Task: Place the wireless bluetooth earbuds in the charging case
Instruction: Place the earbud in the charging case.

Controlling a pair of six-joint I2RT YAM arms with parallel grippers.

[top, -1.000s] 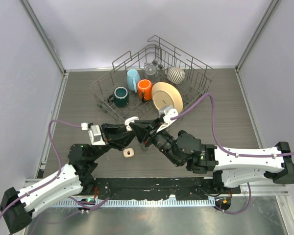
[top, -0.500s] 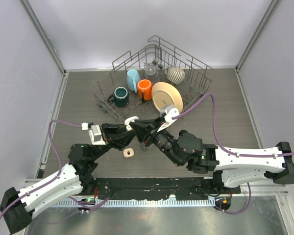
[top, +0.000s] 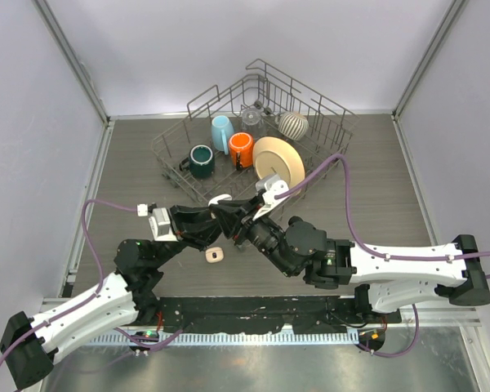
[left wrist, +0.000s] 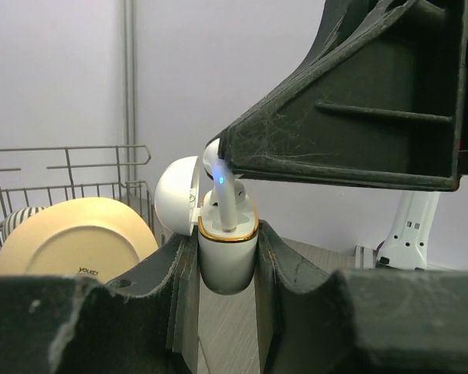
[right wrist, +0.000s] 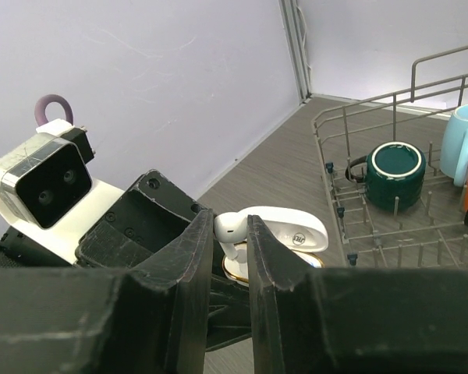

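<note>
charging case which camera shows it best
The left wrist view: the charging case stands upright, gripped by the left gripper, lid open, with an earbud standing in it. The right wrist view shows only its lid and a sliver of rim; the top view, just a small white patch.

Earbud [left wrist: 225, 201] partly in charging case [left wrist: 228, 261]

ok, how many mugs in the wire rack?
3: dark green ceramic mug near left, light blue mug behind it, orange mug beside the blue. The striped round vessel at back may be a fourth.
</note>
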